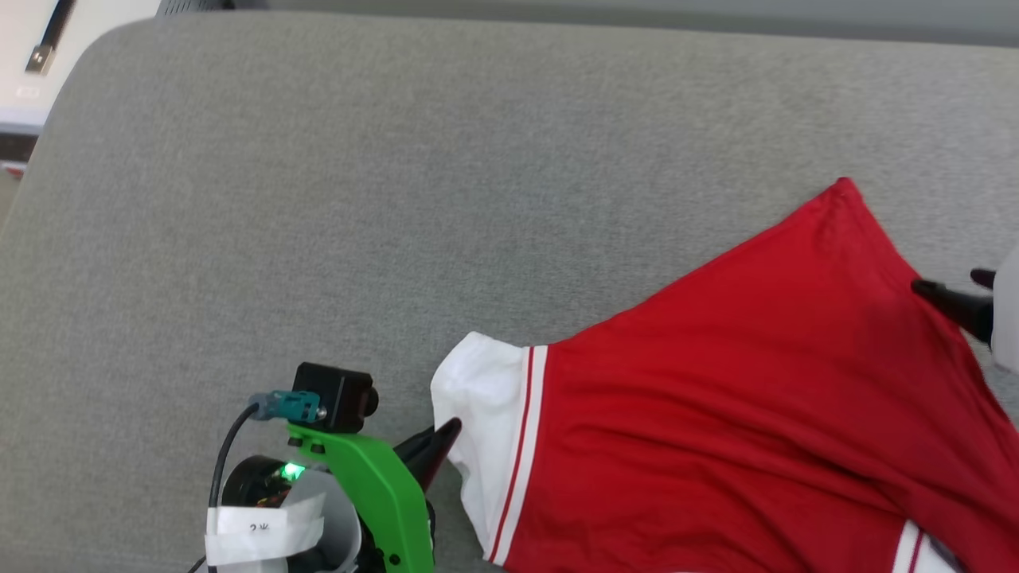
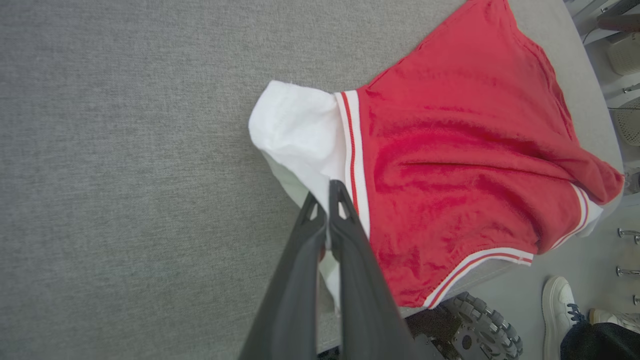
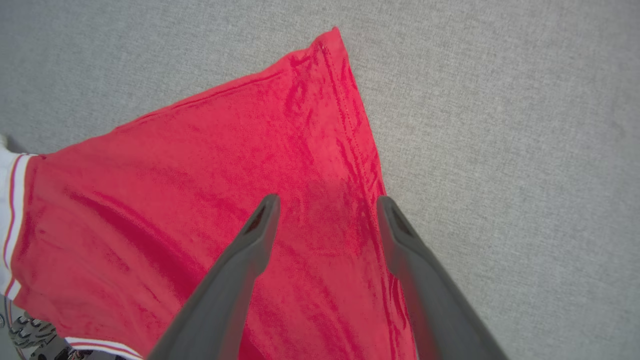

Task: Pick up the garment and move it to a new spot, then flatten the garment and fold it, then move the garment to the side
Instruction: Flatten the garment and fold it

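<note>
Red garment [image 1: 716, 398] lies spread on grey tabletop [image 1: 318, 199], near its front edge — flattening step, likely. Your left pincer [image 2: 325, 192] clamped on white sleeve [image 2: 295, 120]; right pincer [image 3: 325, 205] wide, empty, over red corner [image 3: 330, 45]. Next: draw sleeve outward, smooth creases.

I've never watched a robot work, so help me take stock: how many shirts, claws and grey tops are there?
Shirts: 1 (red shirt)
Claws: 2 (left claw, right claw)
Grey tops: 1 (grey top)
Total: 4
</note>
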Motion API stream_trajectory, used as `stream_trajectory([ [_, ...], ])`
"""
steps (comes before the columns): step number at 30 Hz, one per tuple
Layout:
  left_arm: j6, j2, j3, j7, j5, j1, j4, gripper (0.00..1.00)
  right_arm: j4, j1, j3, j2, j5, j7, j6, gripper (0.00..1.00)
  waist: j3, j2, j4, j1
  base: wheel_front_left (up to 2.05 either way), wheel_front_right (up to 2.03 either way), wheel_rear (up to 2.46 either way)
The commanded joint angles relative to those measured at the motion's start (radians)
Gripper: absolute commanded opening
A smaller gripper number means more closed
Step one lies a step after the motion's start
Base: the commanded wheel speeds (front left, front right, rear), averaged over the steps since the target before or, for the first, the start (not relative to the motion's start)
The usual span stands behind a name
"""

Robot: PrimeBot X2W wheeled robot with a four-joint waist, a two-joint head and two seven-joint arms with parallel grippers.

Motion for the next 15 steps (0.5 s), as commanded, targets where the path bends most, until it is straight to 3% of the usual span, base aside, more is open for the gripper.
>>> stream_trajectory([
  [1, -0.011, -0.008, -0.002, -0.007, 0.007, -0.028, -0.004, 0.0, 0.024, -0.044, 0.013, -0.005, -0.015, 0.013, -0.001, 1.0, 0.077, -0.0001, 0.071, 0.0, 0.0, 0.0, 0.0],
  [15, -0.049, -0.056, -0.037, -0.039, 0.012, -0.09, 0.022, 0.0, 0.249, -0.263, 0.14, -0.08, -0.098, 0.033, -0.001, 1.0, 0.195, -0.0001, 0.188, 0.0, 0.0, 0.0, 0.0],
])
